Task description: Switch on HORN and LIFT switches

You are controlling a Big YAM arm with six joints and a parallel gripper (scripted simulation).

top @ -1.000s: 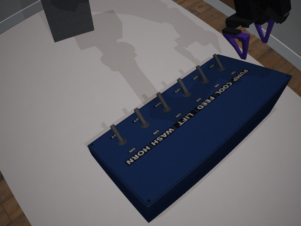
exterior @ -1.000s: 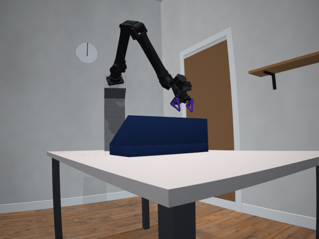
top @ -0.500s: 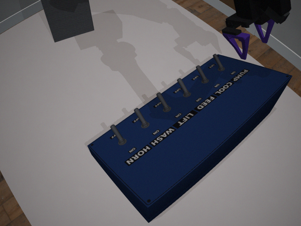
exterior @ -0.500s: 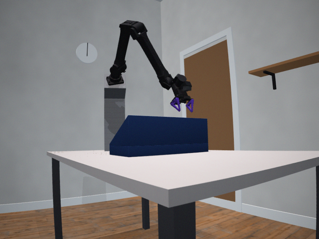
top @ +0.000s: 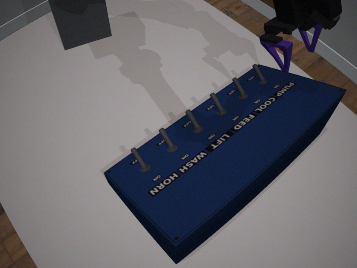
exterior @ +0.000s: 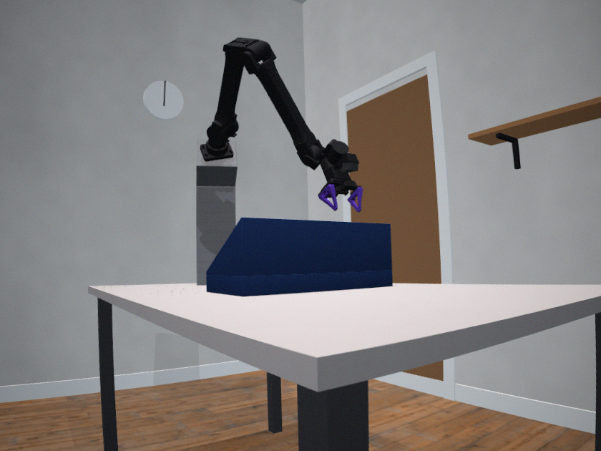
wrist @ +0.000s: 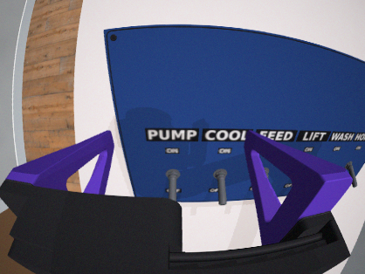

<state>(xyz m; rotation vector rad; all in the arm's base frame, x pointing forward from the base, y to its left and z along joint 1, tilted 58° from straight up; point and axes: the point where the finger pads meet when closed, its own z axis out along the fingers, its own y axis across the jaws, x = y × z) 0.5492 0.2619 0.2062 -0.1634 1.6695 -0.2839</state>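
- I find the blue, wedge-shaped console (top: 219, 172) (exterior: 310, 247) (wrist: 218, 78) on the white rectangular table (top: 72, 115) (exterior: 412, 315) (wrist: 306, 22), running from near left to far right in my top view.
- On its sloped face, the grey cylindrical HORN switch (top: 140, 160) (wrist: 352, 174) leans to OFF, at the near-left end of the row.
- The matching grey LIFT switch (top: 193, 121) leans to OFF too, so I have both wanted switches left to turn on.
- Between them stands the WASH switch (top: 167, 139); farther right come FEED (top: 217, 103), COOL (top: 239, 87) (wrist: 222, 188) and PUMP (top: 259, 74) (wrist: 173, 183), all four at OFF.
- My black gripper with purple triangular fingers (top: 298, 61) (exterior: 347, 210) hangs above the console's PUMP end, jaws spread wide and gripping nothing.
- The black jointed arm (exterior: 286, 102) reaches down to it from a grey block-shaped pedestal (top: 83, 26) (exterior: 215, 218).
- Behind, I see a round pale clock (exterior: 155, 102) on the left and a brown door (exterior: 393, 194) on the right.
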